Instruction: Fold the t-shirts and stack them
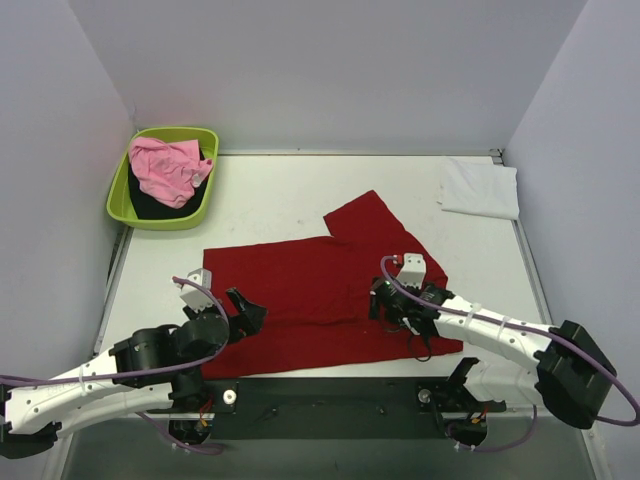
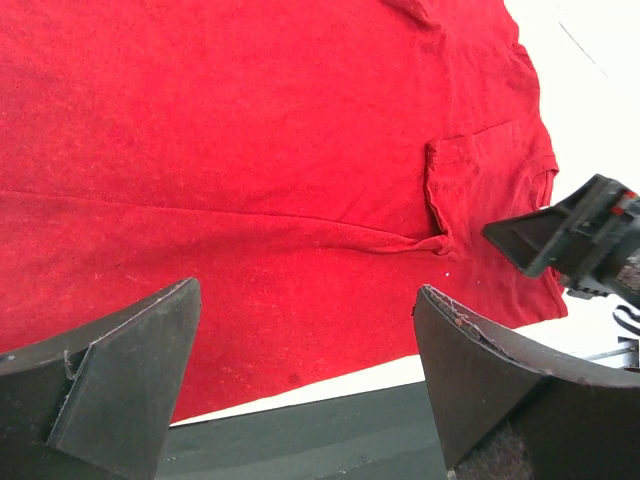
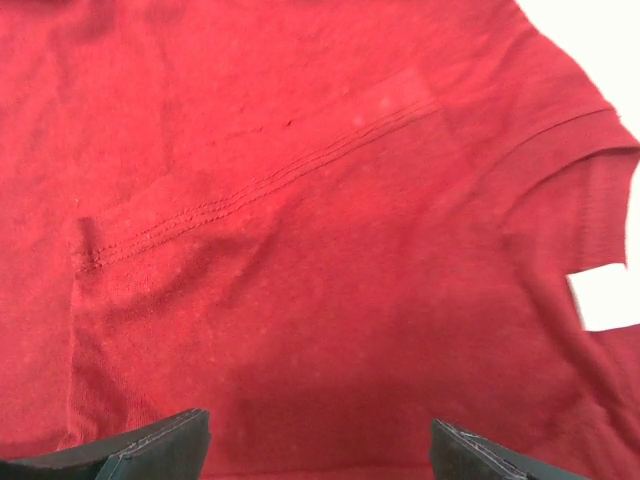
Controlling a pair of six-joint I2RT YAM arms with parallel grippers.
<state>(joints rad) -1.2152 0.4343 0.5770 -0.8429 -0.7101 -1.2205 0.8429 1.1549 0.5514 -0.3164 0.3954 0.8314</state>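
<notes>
The deep red t-shirt (image 1: 320, 295) lies spread flat across the near middle of the table, one sleeve pointing to the far right. My left gripper (image 1: 245, 318) is open and empty at the shirt's near left edge; its wrist view shows the red cloth (image 2: 250, 150) beyond the fingers (image 2: 130, 370). My right gripper (image 1: 388, 305) is open just above the shirt's right part, red cloth (image 3: 300, 250) filling its view. A folded white t-shirt (image 1: 481, 188) lies at the far right. A pink t-shirt (image 1: 168, 167) lies on a black one (image 1: 150, 203) in the tub.
The lime-green tub (image 1: 163, 218) stands at the far left corner. A dark strip (image 2: 320, 435) runs along the table's near edge under the left gripper. The right gripper's finger (image 2: 560, 235) shows in the left wrist view. Walls close in on three sides.
</notes>
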